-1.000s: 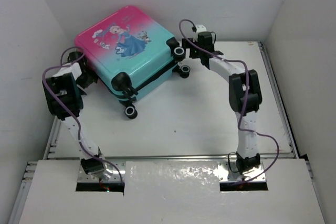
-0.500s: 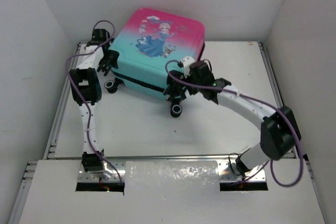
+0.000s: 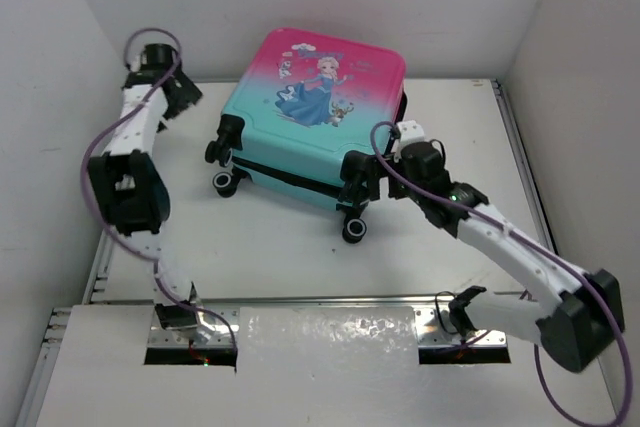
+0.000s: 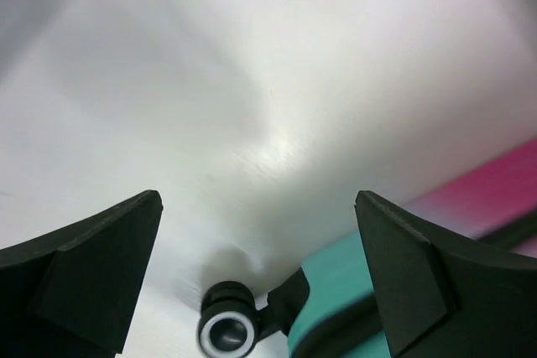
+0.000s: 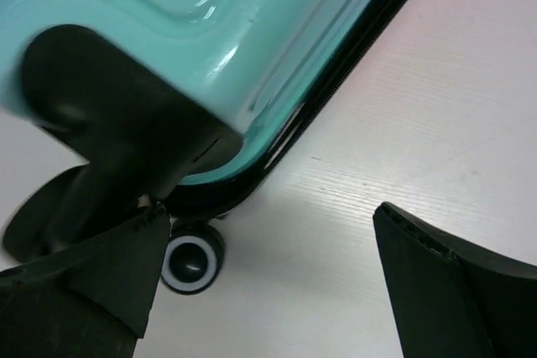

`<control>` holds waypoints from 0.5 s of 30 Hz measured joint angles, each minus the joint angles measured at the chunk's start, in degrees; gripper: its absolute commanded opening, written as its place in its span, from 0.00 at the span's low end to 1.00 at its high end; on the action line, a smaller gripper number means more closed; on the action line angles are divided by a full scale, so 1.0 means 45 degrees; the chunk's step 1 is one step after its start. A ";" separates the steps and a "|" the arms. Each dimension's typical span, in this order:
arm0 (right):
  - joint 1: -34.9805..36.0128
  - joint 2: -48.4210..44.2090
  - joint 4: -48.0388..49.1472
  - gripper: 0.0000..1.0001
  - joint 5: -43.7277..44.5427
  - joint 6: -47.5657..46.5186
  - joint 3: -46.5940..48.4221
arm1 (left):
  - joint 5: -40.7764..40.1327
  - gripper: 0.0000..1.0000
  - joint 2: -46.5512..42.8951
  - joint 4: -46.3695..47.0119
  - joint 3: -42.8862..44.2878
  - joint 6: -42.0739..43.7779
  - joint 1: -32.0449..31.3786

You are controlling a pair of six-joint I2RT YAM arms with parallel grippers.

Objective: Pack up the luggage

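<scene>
Luggage [image 3: 312,112]: shut, flat on table [image 3: 430,247], print side up. Wheel end toward arm bases, long axis running away from them, leaning slightly right. No lining visible, nothing loose in view to pack.

Right gripper [image 3: 362,179]: fingers spread, nothing held. Parked at near-right wheel corner of shell. In wrist view, black wheel housing [image 5: 109,115] up against one finger; contact or small gap, cannot tell. Teal shell and zipper seam [image 5: 357,48] straight ahead of fingertips, near wheel [image 5: 191,262] just below.

Left gripper [image 3: 188,102]: also spread wide, empty. Well apart from case, off its far-left side. From its wrist view, only far wheel [image 4: 226,334] and a teal corner, low between fingers, toward the right one.

Judgement: right arm clearly nearer, already at seam height. Probably opening first, no packing possible with lid down. Key relation: seam directly in front of right fingers, running along the wheel edge. Risk: case sliding on smooth table if pushed rather than gripped.
</scene>
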 measured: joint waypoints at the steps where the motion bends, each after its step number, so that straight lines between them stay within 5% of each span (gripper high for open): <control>1: 0.0112 -0.0593 0.0330 0.99 -0.0049 0.0257 -0.0335 | -0.0228 1.00 -0.0758 0.0053 -0.0024 -0.0010 0.0238; 5: 0.1035 -0.2895 0.1506 0.99 0.0146 0.1219 -0.2239 | -0.0797 1.00 -0.4843 0.1205 -0.1821 0.0544 0.0539; 12: 0.2812 -0.3691 0.4614 0.91 0.0180 0.1957 -0.6377 | 0.1685 1.00 -0.9821 0.2866 -0.6513 0.2730 -0.1107; 14: 0.3128 -0.3084 0.5328 0.67 0.0112 0.1928 -0.6756 | 0.2244 0.99 -0.9530 0.2905 -0.6577 0.3293 -0.1928; 15: 0.3152 -0.2633 0.5673 0.38 0.0102 0.1875 -0.6727 | 0.2618 0.98 -0.9214 0.2939 -0.6577 0.3536 -0.2327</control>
